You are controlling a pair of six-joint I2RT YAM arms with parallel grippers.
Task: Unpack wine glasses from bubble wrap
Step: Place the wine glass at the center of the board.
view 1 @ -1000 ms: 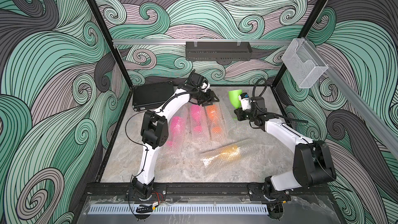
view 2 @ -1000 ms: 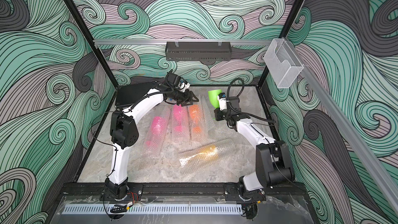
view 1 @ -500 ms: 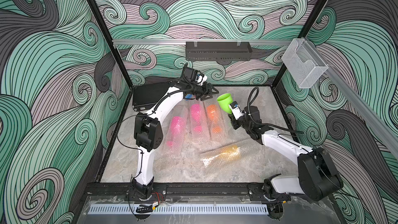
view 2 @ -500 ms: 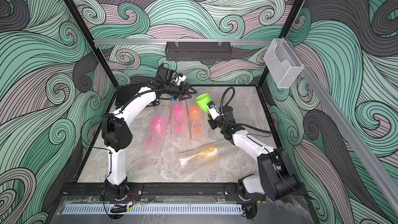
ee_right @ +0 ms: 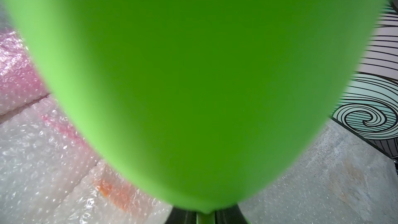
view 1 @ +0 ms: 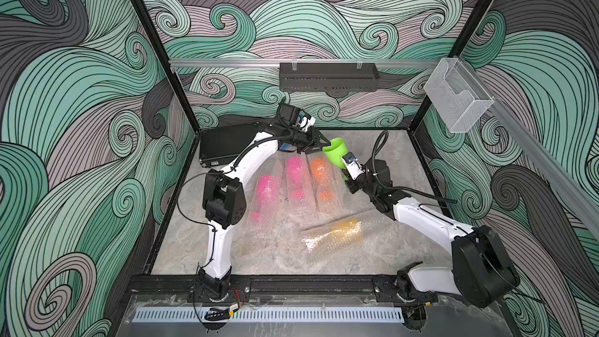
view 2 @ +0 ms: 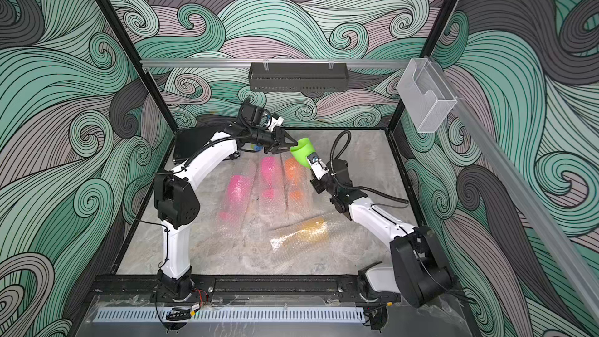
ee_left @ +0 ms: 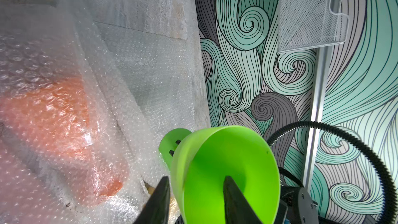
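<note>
**Right claw** [view 1: 345,170]: closed on the stem of the lime green goblet [view 1: 335,153]. The goblet is bare of wrap and held in the air over the far ends of the wrapped row, its mouth tipped toward the other arm. Judged reason: holding it by the stem leaves the bowl free to be taken.

**Left claw** [ee_left: 195,179]: open and astride the bowl's rim, with one finger [ee_left: 233,199] inside the cup and its partner outside. This reads as a handover being set up, the thin wall lined up for a pinch. Whether either finger touches the plastic cannot be told.

**Wrapped stock, lying on the counter** [view 1: 398,163]:
- Two hot pink goblets [view 1: 295,170] and an orange goblet [view 1: 319,168] lie side by side, each in its own tube of bubble wrap [view 1: 275,209].
- A yellow goblet [view 1: 345,226] lies crosswise in a separate tube, nearer the arm bases.
- By this count, four are left to unpack.

**Flattened sheet** [ee_left: 155,67]: empty and dimpled, spread on the counter just beside the orange tube. It is probably the green goblet's cast-off wrap.

**Obscured:**
- In the right wrist view the green bowl [ee_right: 193,61] fills nearly the whole frame. Only a sliver of stem and the dark inner edges of the claw show beneath it.
- In the left wrist view the goblet's round foot is half hidden behind the bowl.
- The wrapped goblets appear only as soft patches of colour through the plastic, so their stems and rims cannot be made out.
- In both top views the sheet's edges are hard to follow against the pale counter.
</note>
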